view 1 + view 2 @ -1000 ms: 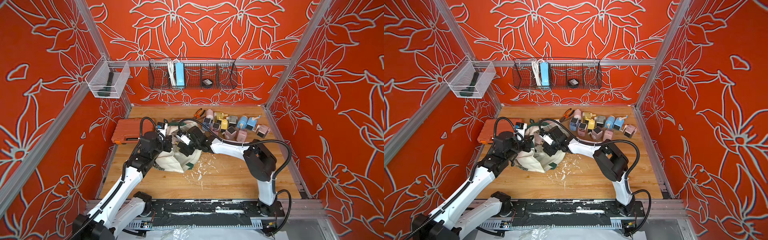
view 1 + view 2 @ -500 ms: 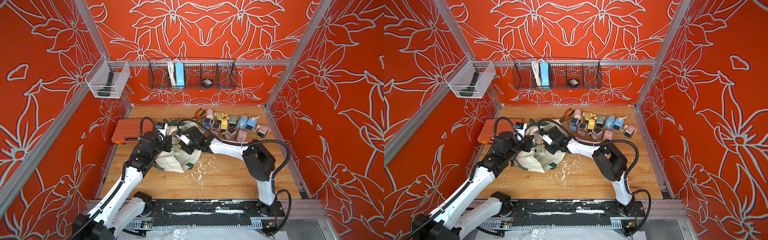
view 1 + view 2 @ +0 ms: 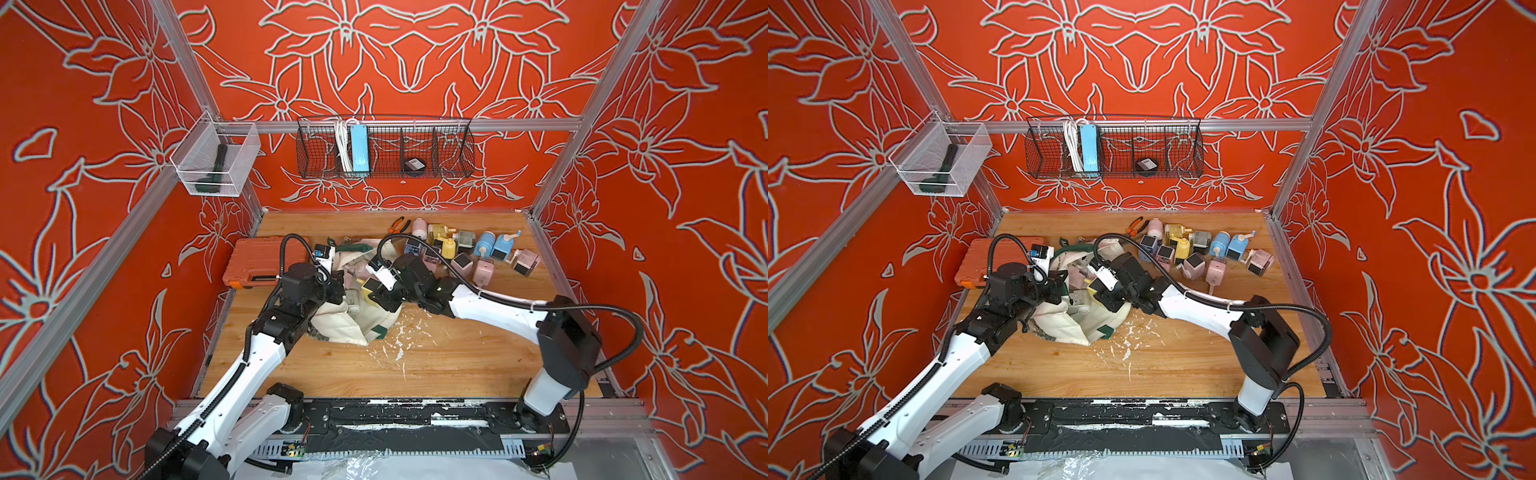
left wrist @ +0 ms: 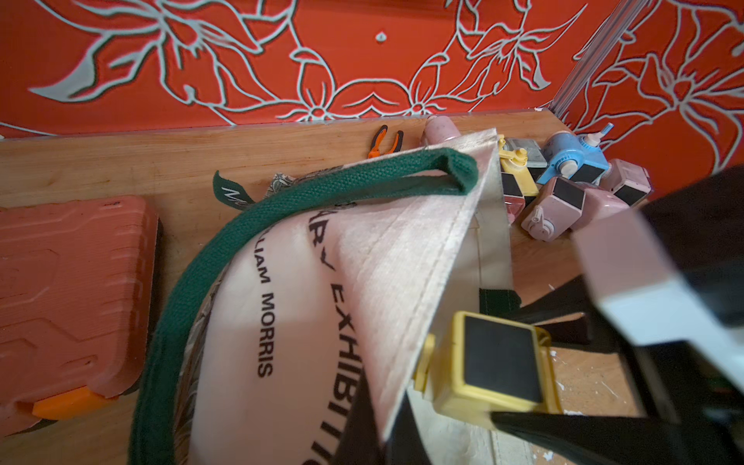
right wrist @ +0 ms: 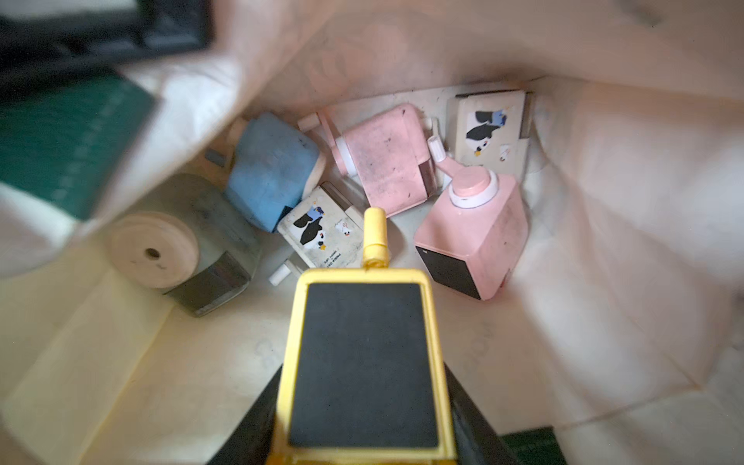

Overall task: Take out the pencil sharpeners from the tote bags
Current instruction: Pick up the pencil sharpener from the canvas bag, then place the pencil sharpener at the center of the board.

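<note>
Right gripper (image 3: 376, 293) clamps a yellow sharpener (image 5: 364, 362) for extraction. Left gripper (image 3: 338, 291), pinched shut, seemingly props the tote bag (image 3: 345, 328) open. Other sharpeners (image 3: 461, 253) sit at the bag's two o'clock.

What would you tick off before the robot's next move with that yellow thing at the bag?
1. Grip: right gripper shut on yellow sharpener: ok.
2. Opening: left gripper pinches tote bag edge, mouth open: ok.
3. Lift path: green strap clear of it: cannot tell.
4. Landing spot: bare table near pile of sharpeners: ok.
5. Bag emptied: not ok; six sharpeners lie inside.
</note>
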Motion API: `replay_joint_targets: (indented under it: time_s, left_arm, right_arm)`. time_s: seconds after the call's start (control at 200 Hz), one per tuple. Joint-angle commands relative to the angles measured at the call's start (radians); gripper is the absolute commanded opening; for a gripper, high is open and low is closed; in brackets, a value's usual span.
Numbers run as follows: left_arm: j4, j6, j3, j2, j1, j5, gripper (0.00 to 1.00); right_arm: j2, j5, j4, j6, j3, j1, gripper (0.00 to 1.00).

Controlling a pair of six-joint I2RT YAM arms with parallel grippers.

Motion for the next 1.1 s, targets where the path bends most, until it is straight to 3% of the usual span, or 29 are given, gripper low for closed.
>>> replay_joint_targets:
  time_s: [0.0, 0.185, 0.435, 0.676, 1.096]
  left_arm:
    - [-0.031, -0.003, -0.017, -0.013, -0.008, 0.002, 0.00]
    - [-0.030, -0.004, -0.017, -0.018, -0.008, 0.004, 0.00]
    - [-0.030, -0.006, -0.017, -0.022, -0.008, 0.006, 0.00]
    - [-0.028, -0.007, -0.019, -0.025, -0.008, 0.008, 0.00]
    - [-0.027, -0.009, -0.019, -0.025, -0.009, 0.016, 0.00]
  right_arm:
    - [-0.116, 0.049, 0.046, 0.033, -0.061, -0.003, 0.37]
    - [-0.306, 0.136, 0.017, 0.034, -0.164, -0.065, 0.35]
    - [-0.493, 0.320, -0.018, 0.155, -0.227, -0.285, 0.35]
    - [-0.506, 0.534, -0.146, 0.313, -0.214, -0.496, 0.35]
    - [-0.430, 0.593, -0.141, 0.423, -0.277, -0.679, 0.35]
